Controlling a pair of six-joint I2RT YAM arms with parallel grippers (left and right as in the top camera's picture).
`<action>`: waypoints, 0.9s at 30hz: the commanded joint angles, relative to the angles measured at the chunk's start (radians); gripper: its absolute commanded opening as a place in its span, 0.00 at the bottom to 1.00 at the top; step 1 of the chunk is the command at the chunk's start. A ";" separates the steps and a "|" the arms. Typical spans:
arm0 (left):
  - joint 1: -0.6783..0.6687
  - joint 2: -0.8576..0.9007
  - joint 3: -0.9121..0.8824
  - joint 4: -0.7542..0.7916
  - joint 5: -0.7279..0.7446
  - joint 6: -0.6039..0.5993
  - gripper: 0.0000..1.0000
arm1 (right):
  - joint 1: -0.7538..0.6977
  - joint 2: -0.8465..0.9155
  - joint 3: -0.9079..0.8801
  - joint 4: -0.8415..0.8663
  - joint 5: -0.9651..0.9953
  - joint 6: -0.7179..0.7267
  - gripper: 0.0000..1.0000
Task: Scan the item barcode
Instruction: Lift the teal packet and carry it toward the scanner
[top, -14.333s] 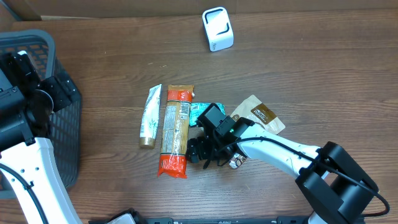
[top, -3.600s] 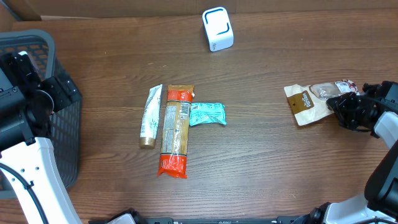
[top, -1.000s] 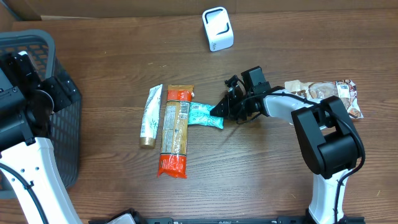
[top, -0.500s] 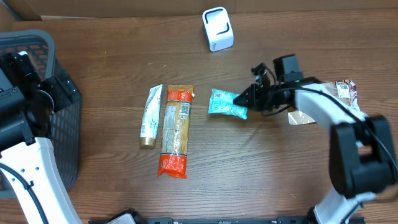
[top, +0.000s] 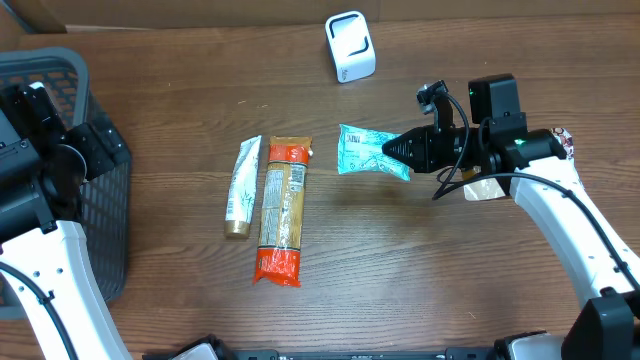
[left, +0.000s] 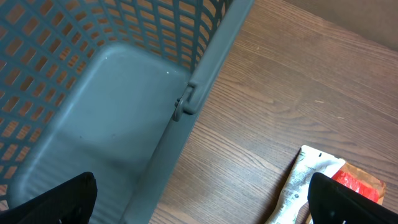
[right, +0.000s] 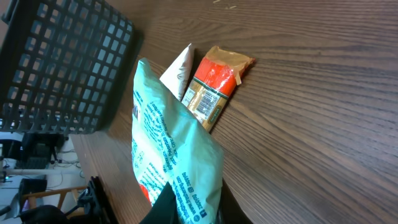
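My right gripper (top: 402, 150) is shut on the right end of a teal snack packet (top: 366, 152), which hangs above the table right of centre. In the right wrist view the teal packet (right: 174, 162) rises from between my dark fingertips (right: 163, 208), printed side facing the camera. The white barcode scanner (top: 349, 46) stands at the back of the table, up and left of the packet. My left gripper (left: 201, 199) hovers open over the basket's edge, with nothing between its fingers (left: 59, 198).
A white tube (top: 241, 187) and an orange-and-tan pasta packet (top: 281, 209) lie side by side at centre. A grey mesh basket (top: 55, 110) stands at the far left. Brown and patterned pouches (top: 487, 186) lie under my right arm.
My right gripper has closed on the teal packet beside the pasta packet, lifted it off the table and carried it right and toward the back. The left arm has stayed still.
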 joint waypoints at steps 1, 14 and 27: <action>0.003 0.004 0.000 0.000 0.008 0.026 0.99 | -0.003 -0.028 0.001 -0.001 -0.002 -0.016 0.04; 0.003 0.004 0.000 0.000 0.008 0.026 0.99 | 0.010 -0.027 0.194 -0.043 0.154 0.036 0.03; 0.003 0.004 0.000 0.000 0.009 0.026 1.00 | 0.257 0.267 0.330 0.687 1.353 -0.563 0.04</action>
